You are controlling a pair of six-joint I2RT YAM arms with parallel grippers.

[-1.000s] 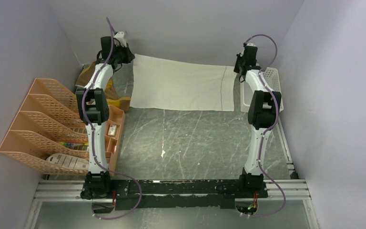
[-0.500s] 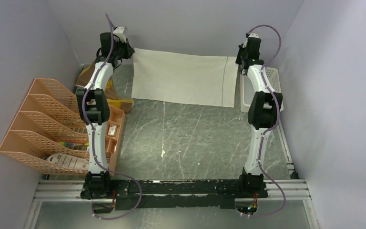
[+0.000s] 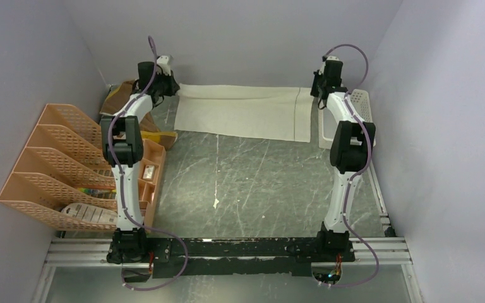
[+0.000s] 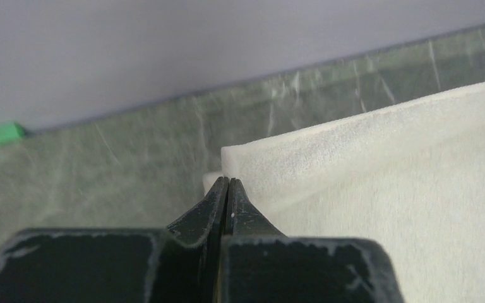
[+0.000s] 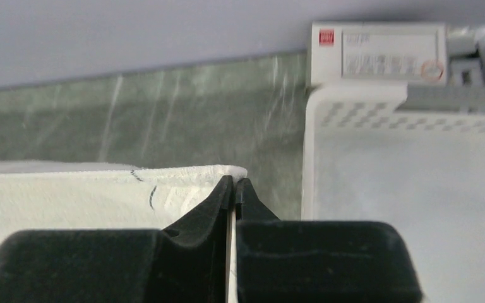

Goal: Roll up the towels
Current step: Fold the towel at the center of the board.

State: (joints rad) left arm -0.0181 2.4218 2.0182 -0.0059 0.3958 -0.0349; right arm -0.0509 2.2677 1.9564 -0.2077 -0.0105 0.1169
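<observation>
cream towel [image 3: 240,117]: far edge now folded over | left tool: come down

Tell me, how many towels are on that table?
2. A plain cream-white cloth towel lies spread at the back centre; a brown cloth towel with mustard-yellow patches is bunched at far left, partly hidden. No others show.
</observation>
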